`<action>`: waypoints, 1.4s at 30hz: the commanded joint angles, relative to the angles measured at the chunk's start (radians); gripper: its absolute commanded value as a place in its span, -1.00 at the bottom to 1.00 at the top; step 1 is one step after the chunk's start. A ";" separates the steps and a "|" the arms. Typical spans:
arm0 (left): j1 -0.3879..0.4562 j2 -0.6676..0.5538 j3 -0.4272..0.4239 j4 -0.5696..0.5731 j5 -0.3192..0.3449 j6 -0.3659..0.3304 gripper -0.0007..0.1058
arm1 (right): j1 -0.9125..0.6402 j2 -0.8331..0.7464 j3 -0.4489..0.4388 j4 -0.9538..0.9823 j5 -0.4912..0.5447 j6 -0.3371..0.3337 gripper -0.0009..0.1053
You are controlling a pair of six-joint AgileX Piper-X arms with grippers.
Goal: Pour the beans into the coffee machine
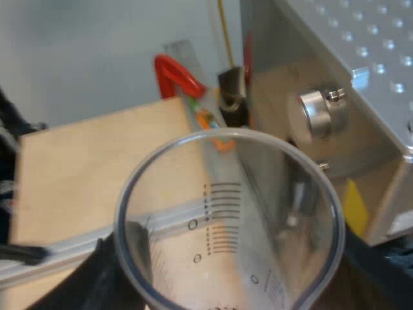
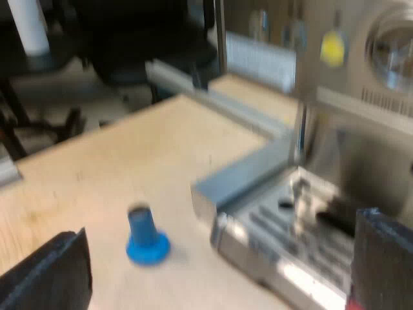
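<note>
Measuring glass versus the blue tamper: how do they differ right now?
The measuring glass is clear with printed scale marks; the tamper is solid blue. The measuring glass is held in the left gripper; the tamper stands upright on the table, untouched, ahead of the open right gripper. Shared: both are close to the espresso machine.
</note>
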 commanded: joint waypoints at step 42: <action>0.110 0.233 0.771 -1.240 0.110 -0.114 -0.98 | 0.002 0.524 0.103 -0.701 0.062 -0.004 0.56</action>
